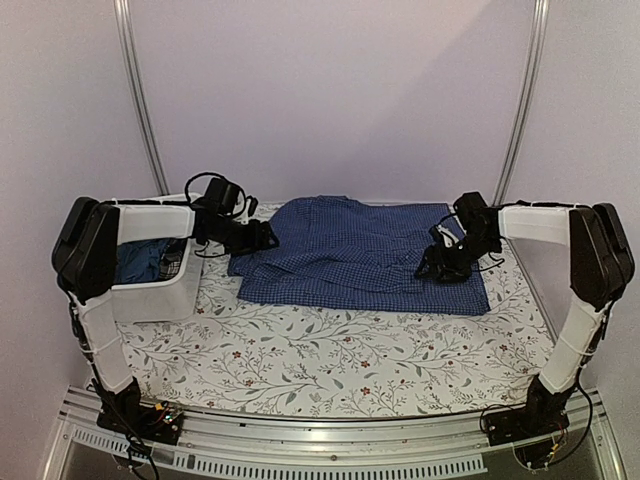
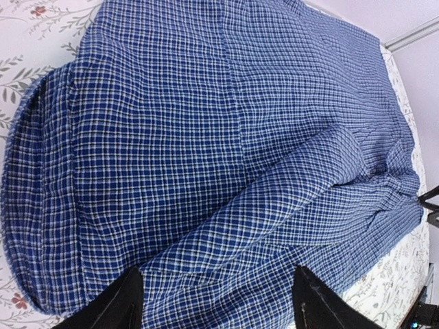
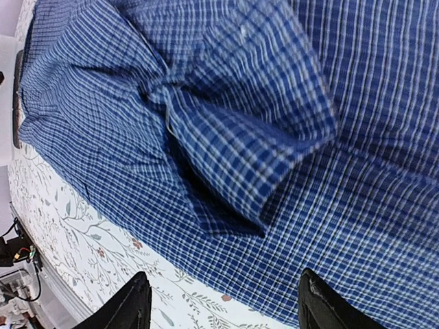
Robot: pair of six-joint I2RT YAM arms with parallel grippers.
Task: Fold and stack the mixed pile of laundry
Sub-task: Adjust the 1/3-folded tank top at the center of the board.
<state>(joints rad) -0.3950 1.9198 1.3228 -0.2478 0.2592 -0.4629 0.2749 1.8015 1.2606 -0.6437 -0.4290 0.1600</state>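
High rear view; 2 wrist close-ups share shirt.

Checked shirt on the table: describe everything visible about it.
The checked shirt is soft woven cloth in small blue-and-white checks, lying flat but rumpled and partly folded on the floral tablecloth, toward the far edge. One sleeve lies folded across the body, cuff showing. The left gripper and right gripper hang open over its two ends, gripping nothing.
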